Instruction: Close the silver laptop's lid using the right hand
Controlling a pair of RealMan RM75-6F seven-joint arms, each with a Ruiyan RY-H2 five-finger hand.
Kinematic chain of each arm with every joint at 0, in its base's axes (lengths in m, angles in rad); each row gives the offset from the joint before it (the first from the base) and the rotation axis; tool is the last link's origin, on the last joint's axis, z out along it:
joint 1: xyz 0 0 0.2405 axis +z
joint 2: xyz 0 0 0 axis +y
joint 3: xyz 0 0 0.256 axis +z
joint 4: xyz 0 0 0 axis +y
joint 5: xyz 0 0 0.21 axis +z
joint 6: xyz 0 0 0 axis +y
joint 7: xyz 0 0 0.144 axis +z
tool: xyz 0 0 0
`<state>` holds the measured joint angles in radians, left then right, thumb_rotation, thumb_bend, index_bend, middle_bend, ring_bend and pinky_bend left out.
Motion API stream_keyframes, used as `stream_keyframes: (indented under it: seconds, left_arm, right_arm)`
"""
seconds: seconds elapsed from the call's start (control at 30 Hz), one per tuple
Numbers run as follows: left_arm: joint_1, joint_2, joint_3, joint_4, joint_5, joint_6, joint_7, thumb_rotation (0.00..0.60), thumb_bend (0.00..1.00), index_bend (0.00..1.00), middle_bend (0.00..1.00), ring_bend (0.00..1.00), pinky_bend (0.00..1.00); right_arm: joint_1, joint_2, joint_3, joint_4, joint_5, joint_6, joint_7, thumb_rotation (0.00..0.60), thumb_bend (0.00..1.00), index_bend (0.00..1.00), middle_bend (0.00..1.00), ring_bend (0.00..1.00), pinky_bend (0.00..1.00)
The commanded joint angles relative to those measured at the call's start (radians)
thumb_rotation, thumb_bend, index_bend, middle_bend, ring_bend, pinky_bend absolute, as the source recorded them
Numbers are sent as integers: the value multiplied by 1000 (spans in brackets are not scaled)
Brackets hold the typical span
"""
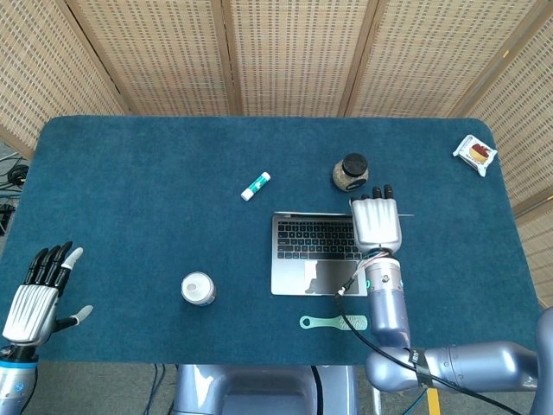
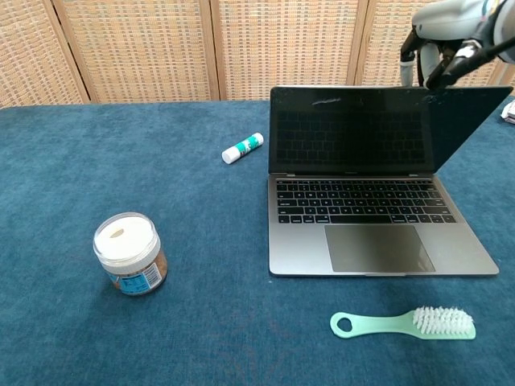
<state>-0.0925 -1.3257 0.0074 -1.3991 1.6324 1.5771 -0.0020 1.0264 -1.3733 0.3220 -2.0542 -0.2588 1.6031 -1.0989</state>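
The silver laptop (image 1: 313,255) (image 2: 378,245) sits open at the table's right centre, its lid (image 2: 378,129) standing close to upright. My right hand (image 1: 377,221) (image 2: 438,36) lies flat over the lid's top edge, fingers curled down behind it. From the head view only the thin top rim of the lid shows beside the hand. My left hand (image 1: 34,294) hovers at the near left corner of the table, fingers spread, holding nothing.
A dark-lidded jar (image 1: 351,171) stands just behind the laptop. A glue stick (image 1: 256,185) (image 2: 243,148) lies to its left, a white-lidded jar (image 1: 198,288) (image 2: 129,253) further forward. A green brush (image 1: 333,322) (image 2: 402,323) lies before the laptop. A snack packet (image 1: 475,154) rests at the far right corner.
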Motion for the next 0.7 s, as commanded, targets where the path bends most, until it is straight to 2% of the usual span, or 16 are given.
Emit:
stream_keyframes:
  seconds: [0.03,0.33,0.5,0.7]
  left_arm:
    - [1,2,1,-3,3,4,2,600,13,0,0,0,0]
    - [7,4,6,-10,16,18,8,600,13,0,0,0,0]
    - [8,6,6,-12,20,21,9,600,13,0,0,0,0]
    - [10,6,5,-14,21,25,13,600,13,0,0,0,0]
  right_arm:
    - [-16,3,-11,-21,-4,8,11,600,1000,402,399,200,123]
    - [-67,7,-34,-58,-23,-13,74,600,1000,402,395,200,123]
    - [-94,-6,-65,-43,-43,-49,109,600,1000,402,393,200,123]
    - [-114,-14,-80,-26,-56,-76,138,600,1000,402,392,200,123]
